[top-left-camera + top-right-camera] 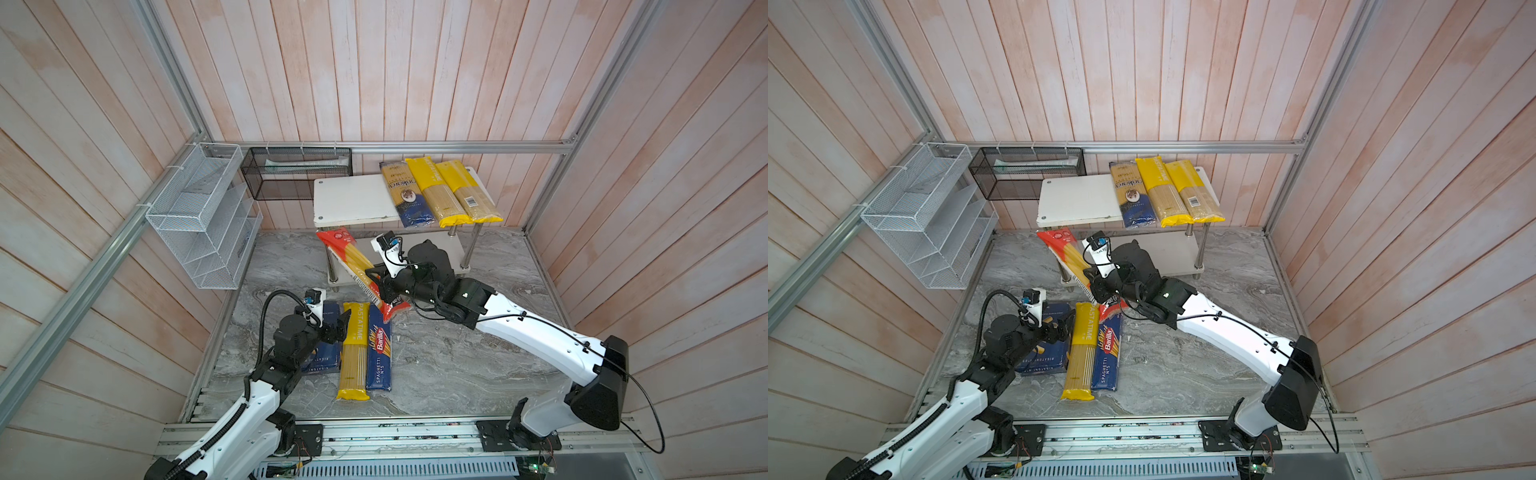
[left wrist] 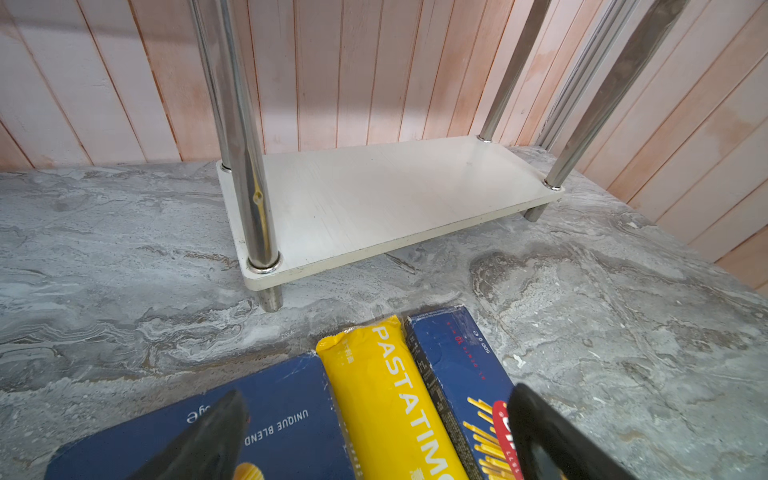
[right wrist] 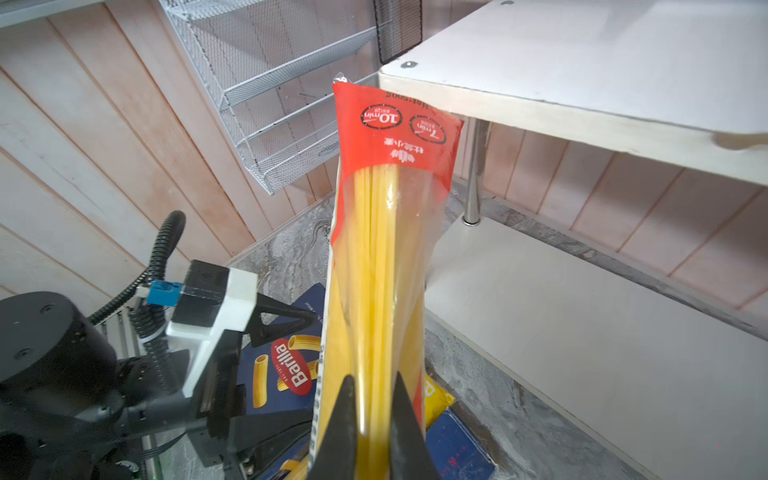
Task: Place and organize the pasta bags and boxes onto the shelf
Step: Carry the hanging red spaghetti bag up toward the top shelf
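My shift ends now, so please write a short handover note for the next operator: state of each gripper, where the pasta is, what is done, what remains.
Right gripper: shut on the red-ended bag, held tilted in the air in front of the shelf.
Left gripper: open, over the wide box and the yellow bag on the table.
Done: on the top board lie the beige-and-navy bag and two yellow-ended bags, side by side.
Remaining: the red-ended bag in the grip; then the wide box, the yellow bag and the narrow box, side by side on the table.
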`<state>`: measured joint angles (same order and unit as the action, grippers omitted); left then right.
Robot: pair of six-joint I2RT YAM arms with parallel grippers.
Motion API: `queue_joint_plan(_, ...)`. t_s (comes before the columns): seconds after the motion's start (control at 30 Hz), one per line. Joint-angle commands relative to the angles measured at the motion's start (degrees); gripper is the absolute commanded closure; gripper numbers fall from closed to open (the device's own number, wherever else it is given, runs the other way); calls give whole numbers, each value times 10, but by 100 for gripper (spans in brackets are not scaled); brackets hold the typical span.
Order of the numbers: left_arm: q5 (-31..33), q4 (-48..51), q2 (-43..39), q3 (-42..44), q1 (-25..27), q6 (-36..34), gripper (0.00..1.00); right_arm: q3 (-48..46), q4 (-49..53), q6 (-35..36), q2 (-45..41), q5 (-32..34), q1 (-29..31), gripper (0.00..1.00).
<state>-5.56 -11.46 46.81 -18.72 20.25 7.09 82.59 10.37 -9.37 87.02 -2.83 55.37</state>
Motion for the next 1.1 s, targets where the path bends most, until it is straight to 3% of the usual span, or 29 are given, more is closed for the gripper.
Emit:
queue_joint_plan(0.0,-2,-1,-6,7,-2,-1,0,47,-70,1,-6,-34,9,90)
queue_joint_plan(0.37,-2,-1,-6,7,-2,-2,0,48,-64,12,-19,-28,13,90)
queue_joint_plan(0.8,-2,-1,-3,5,-2,-2,0,115,-64,38,-5,-15,14,92)
queue_joint_plan(1.07,-2,-1,0,5,-2,-2,0,174,-44,55,25,42,12,94)
